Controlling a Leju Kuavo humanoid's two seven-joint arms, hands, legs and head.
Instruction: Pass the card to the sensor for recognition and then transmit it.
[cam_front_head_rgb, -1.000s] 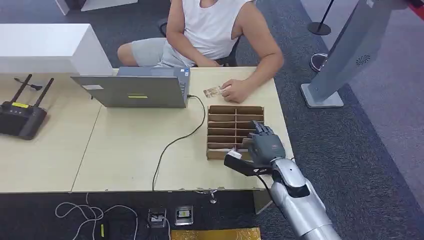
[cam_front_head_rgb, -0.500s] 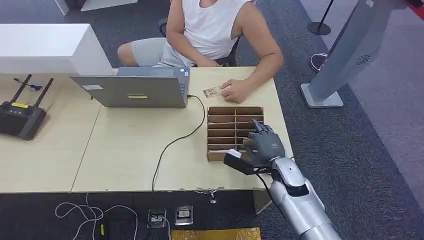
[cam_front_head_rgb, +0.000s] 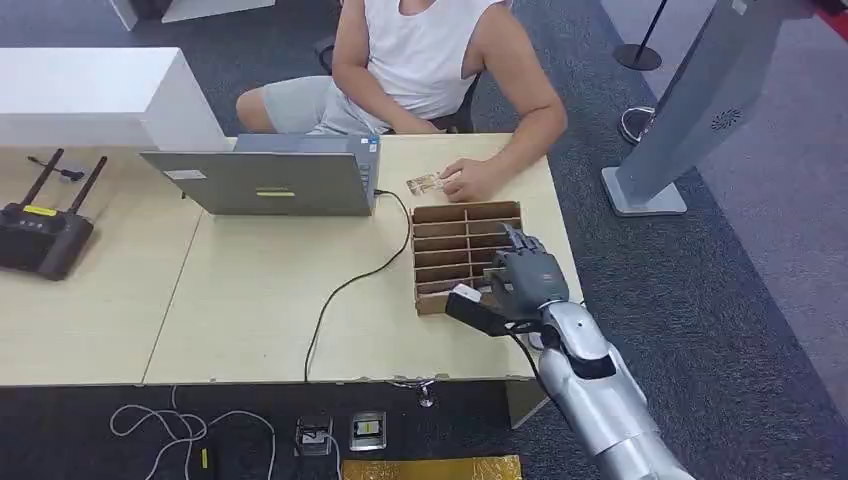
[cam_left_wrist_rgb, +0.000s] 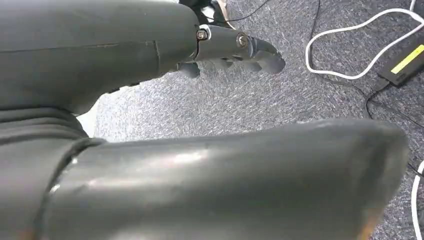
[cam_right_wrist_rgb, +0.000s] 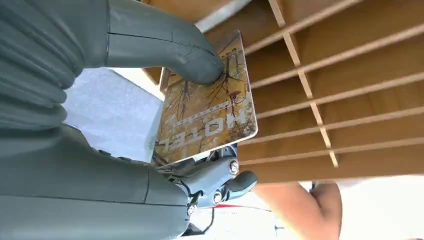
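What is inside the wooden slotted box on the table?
The slots of the wooden box that show look empty. The right robot hand, pinching a hotel card, covers the slots nearest the robot.

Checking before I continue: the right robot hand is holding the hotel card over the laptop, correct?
Not quite. The right robot hand does hold the hotel card, but over the slotted wooden box, not the laptop. The right wrist view shows the wooden dividers right behind the card.

Light wood table (cam_front_head_rgb: 250, 300), laptop (cam_front_head_rgb: 265, 180), router (cam_front_head_rgb: 40, 235), slotted wooden box (cam_front_head_rgb: 460, 250), card (cam_front_head_rgb: 424, 184)
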